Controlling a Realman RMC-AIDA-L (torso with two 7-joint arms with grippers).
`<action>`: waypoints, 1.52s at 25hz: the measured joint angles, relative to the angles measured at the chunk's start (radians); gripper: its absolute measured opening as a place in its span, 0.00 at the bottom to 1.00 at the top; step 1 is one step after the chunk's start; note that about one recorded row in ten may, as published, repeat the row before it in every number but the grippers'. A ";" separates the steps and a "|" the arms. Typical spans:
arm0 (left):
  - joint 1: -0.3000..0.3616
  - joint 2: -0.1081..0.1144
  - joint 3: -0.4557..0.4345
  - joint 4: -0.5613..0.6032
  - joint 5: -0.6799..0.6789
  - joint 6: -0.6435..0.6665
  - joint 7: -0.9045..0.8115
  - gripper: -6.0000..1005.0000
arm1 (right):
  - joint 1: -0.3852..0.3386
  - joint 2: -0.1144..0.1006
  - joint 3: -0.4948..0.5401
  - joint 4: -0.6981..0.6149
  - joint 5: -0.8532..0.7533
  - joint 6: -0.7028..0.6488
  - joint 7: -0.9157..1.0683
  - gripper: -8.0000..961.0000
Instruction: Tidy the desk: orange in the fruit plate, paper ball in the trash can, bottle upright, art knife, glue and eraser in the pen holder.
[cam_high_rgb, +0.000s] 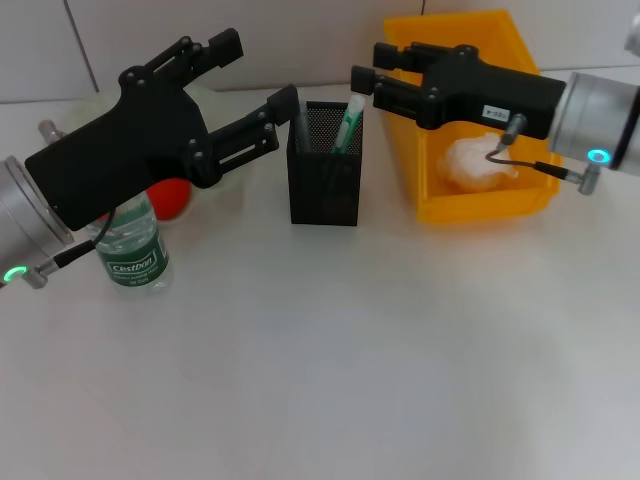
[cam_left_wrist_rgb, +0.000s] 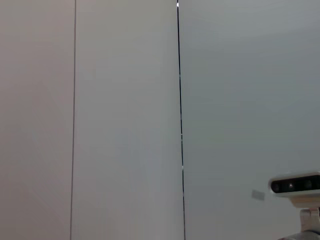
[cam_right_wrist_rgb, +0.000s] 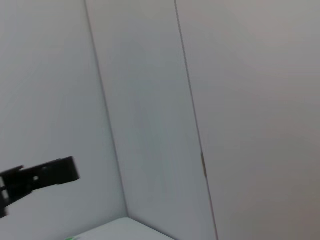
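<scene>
Both grippers hovered open and empty over the back of the desk.

Left gripper (cam_high_rgb: 255, 85) hung with fingers spread wide near the back-left corner, above the upright water bottle (cam_high_rgb: 135, 252) and a red-orange fruit (cam_high_rgb: 170, 198) half hidden behind the arm. Right gripper (cam_high_rgb: 365, 78) reached in from the right edge, its fingers parted just beside the black mesh pen holder (cam_high_rgb: 324, 180) at the back centre, where a green-and-white stick (cam_high_rgb: 348, 123) stood. A crumpled paper ball (cam_high_rgb: 476, 162) lay inside the yellow bin (cam_high_rgb: 485, 210) near the back-right corner.
</scene>
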 joint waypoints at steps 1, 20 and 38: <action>0.000 0.001 -0.001 0.003 0.002 0.000 -0.003 0.80 | -0.016 -0.001 0.000 -0.019 0.000 -0.018 0.001 0.36; 0.015 0.004 -0.215 0.104 0.288 0.050 -0.244 0.80 | -0.173 0.000 0.000 -0.227 -0.092 -0.309 0.054 0.68; 0.050 0.005 -0.431 0.058 0.517 0.315 -0.321 0.80 | -0.173 0.006 -0.112 -0.332 -0.194 -0.409 0.089 0.68</action>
